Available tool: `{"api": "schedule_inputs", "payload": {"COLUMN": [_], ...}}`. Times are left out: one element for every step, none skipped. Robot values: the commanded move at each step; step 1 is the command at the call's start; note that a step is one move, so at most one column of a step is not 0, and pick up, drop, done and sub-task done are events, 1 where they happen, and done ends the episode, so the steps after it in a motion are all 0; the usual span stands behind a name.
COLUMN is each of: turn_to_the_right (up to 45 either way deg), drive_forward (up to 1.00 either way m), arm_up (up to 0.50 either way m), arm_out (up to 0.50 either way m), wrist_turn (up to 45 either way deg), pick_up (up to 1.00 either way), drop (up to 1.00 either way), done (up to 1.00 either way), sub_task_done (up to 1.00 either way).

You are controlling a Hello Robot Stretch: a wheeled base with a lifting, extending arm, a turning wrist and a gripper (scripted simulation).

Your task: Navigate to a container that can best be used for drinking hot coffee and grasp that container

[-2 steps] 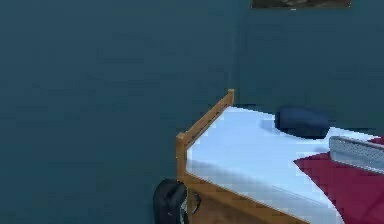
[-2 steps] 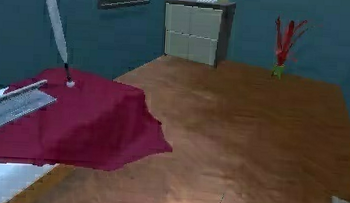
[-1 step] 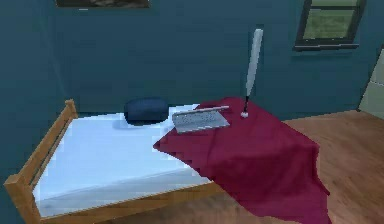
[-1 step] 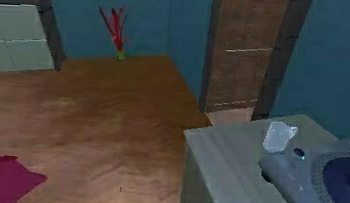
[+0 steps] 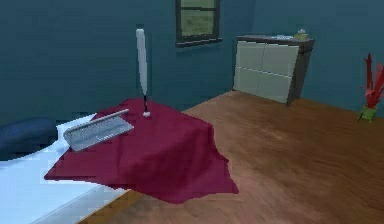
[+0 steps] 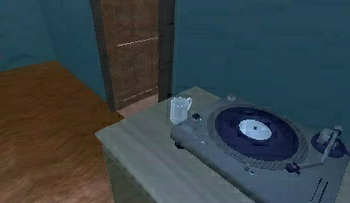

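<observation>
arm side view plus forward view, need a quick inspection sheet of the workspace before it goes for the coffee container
surface: pale wooden desk top, seen in the arm side view.
job's things: white mug, upright on the desk near its far edge, close beside the record player's left corner.
clutter: grey record player with a disc on it, taking up the right part of the desk.
tool: nothing seen.
cables: nothing seen.
surroundings: wooden door in a teal wall behind the desk. In the forward view, a bed with a red blanket, a flat grey keyboard-like thing on it, a dresser, a window and a red plant.
</observation>
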Motion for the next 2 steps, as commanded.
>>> {"api": "schedule_inputs", "payload": {"turn_to_the_right": [0.0, 0.0], "drive_forward": [0.0, 0.0], "arm_up": [0.5, 0.38], "arm_out": [0.0, 0.0], "wrist_turn": [0.0, 0.0], "pick_up": [0.0, 0.0], "drop": [0.0, 0.0], "done": [0.0, 0.0], "sub_task_done": [0.0, 0.0]}}
